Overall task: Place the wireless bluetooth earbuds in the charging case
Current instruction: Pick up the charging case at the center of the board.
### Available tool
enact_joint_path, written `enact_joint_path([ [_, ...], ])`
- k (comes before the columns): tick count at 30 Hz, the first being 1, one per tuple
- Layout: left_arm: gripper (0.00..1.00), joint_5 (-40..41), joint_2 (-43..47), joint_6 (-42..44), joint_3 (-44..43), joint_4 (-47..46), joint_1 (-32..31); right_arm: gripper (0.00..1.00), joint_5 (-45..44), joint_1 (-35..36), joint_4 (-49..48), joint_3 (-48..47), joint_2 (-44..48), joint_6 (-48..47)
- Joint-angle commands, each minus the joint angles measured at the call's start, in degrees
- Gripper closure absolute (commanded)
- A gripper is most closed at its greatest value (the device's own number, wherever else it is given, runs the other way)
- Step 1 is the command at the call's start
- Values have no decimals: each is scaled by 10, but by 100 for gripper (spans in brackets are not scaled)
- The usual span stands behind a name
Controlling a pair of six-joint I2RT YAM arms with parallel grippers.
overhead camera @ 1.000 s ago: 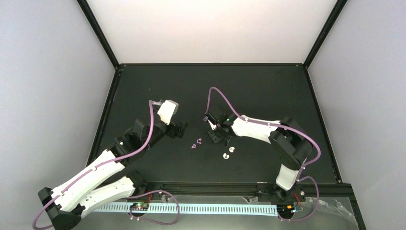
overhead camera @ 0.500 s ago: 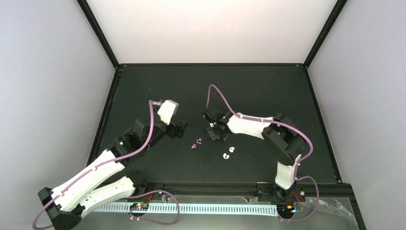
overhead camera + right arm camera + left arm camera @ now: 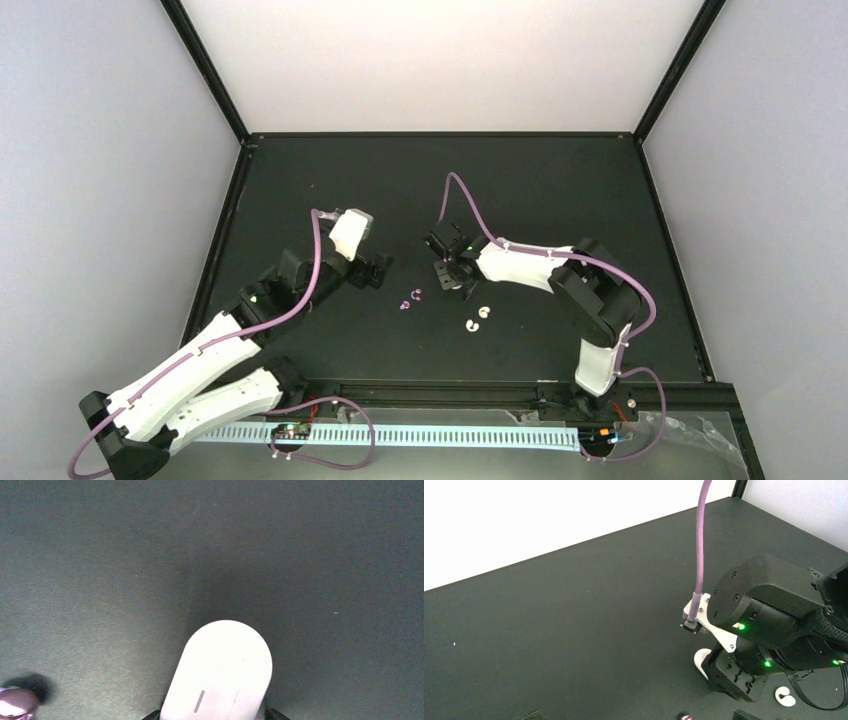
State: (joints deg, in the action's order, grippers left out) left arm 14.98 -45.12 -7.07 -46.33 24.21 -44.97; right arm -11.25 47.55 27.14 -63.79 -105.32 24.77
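Right gripper (image 3: 455,281) astride charging case (image 3: 220,672), mid-table (image 3: 560,190)

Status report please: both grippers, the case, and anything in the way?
Left gripper open, empty. Right gripper straddles the charging case, grip unconfirmed. Case looks shut; both earbuds lie outside. Two small purple pieces nearby.

Watching remotely: a dark matte tabletop (image 3: 540,180) is filling the work area, with black frame posts (image 3: 205,70) rising from its far corners. Pale grey side walls (image 3: 100,200) are closing it in, and the back wall (image 3: 440,60) is glowing bright white. A white perforated strip (image 3: 430,436) is running beside a black rail (image 3: 430,388) at the near edge
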Motion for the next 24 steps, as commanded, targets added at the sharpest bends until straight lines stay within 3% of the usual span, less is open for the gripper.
enact_joint_path([
  [1, 1, -5, 3, 7, -7, 7, 2, 47, -64, -5, 33, 29, 3, -9],
  [10, 1, -7, 2, 7, -6, 6, 2, 47, -13, -15, 4, 42, 25, -27],
  [24, 1, -1, 1, 8, -6, 7, 2, 48, 28, -18, 4, 4, -16, -72],
])
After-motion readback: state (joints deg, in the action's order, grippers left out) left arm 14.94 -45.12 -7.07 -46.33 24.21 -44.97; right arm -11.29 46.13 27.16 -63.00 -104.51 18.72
